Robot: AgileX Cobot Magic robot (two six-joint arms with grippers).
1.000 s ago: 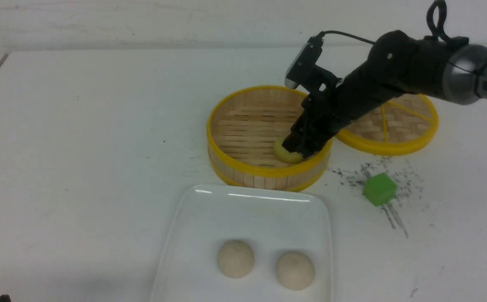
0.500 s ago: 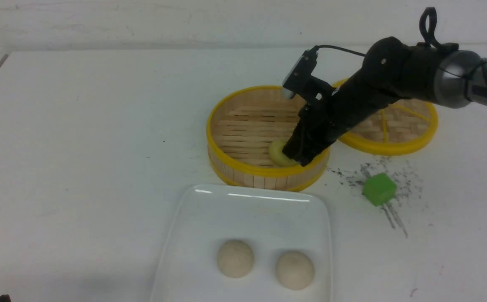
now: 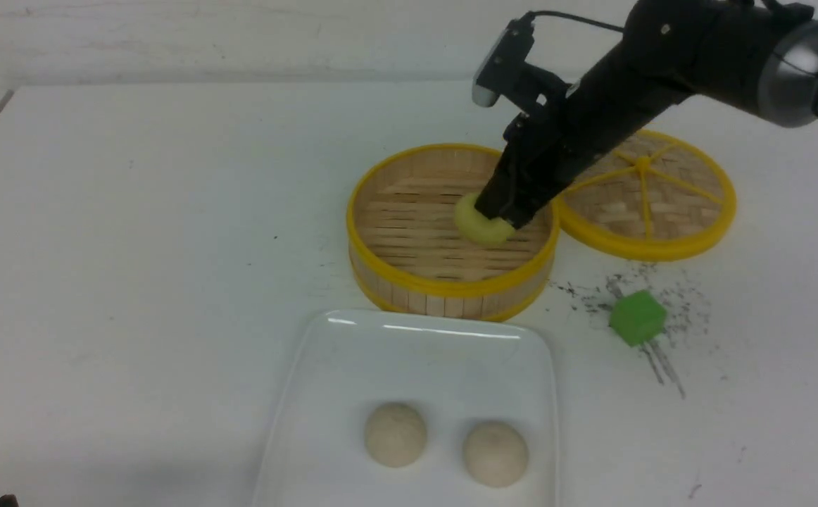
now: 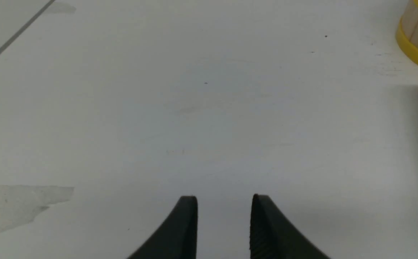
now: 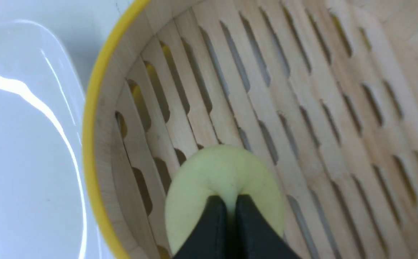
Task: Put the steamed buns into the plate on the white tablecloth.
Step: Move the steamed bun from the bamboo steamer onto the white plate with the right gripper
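- Left end effector (image 4: 224,197): fingers parted by a moderate gap, nothing between them. It hangs over bare cloth, well apart from every bun.
- Plain white tablecloth (image 3: 134,211) covers the bench, with dark specks and scuffs concentrated on the right side.
- Large glossy white rectangular plate (image 3: 324,366) sits at the near centre, just in front of the basket. The gap between the two is narrow.
- Two off-white domed steamed buns lie on the plate's near half. The left one (image 3: 395,434) and the right one (image 3: 495,454) sit side by side without touching.
- Round bamboo steamer basket with yellow rims (image 3: 444,296) stands behind the plate. Its slatted floor is bare apart from what the right arm holds over it.
- Pale yellow round steamed bun (image 3: 476,227) is inside the basket's outline, towards its right side.
- Right end effector (image 5: 230,205): fingers almost closed, pinching the top of the yellow bun so the dough puckers between them. The bun hangs directly under the fingertips and looks clear of the slats.
- Round woven lid with yellow rim and spokes (image 3: 652,211) lies flat just right of the basket, partly hidden by the right arm.
- Small green cube (image 3: 637,317) sits in front of the lid among the dark specks, apart from the basket and plate.
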